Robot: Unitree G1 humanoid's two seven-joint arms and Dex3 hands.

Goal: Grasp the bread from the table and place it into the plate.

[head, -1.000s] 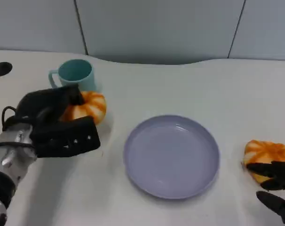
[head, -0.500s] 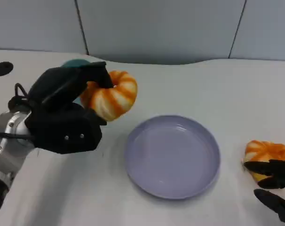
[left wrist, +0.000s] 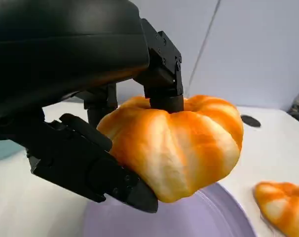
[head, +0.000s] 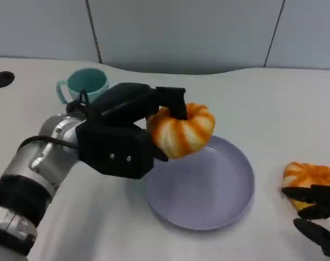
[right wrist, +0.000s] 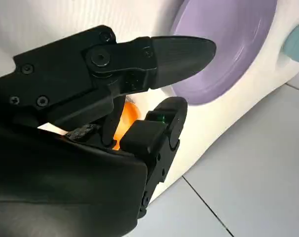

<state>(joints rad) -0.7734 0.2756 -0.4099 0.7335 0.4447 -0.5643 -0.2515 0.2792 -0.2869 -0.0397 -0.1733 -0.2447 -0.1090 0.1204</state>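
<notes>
Orange-and-white striped bread (head: 181, 130) hangs in the air in the head view, pinched by the left hand (head: 124, 138) over the far-left rim of the plate (head: 230, 190). One black finger (head: 173, 100) presses down into the top of the bread, and the rest of the hand cups it from the side and below. A silver forearm (head: 37, 174) runs back toward the lower left corner. The lavender plate sits on the white table (head: 285, 114), with a teal cup (head: 86, 83) behind the hand. A second bread (head: 309, 176) lies on the table to the right of the plate, apart from it. The right hand (head: 317, 217) rests at the lower right corner, its fingers spread, the upper ones lying over the near edge of that second bread without closing on it.

From the left wrist, the bread (left wrist: 176, 143) is gripped between an upper finger (left wrist: 162, 74) pushing into its crown and a lower finger (left wrist: 90, 165) under its side. The plate (left wrist: 208, 217) lies just beneath it, and the second bread (left wrist: 282, 205) lies further along the table.

From the right wrist, the right hand (right wrist: 139, 113) has its fingers (right wrist: 174, 54) held apart, gripping nothing. A patch of orange bread (right wrist: 125, 121) shows between them. The plate (right wrist: 228, 44) lies beyond the fingertips, with a bit of the cup (right wrist: 295, 42) past it.
</notes>
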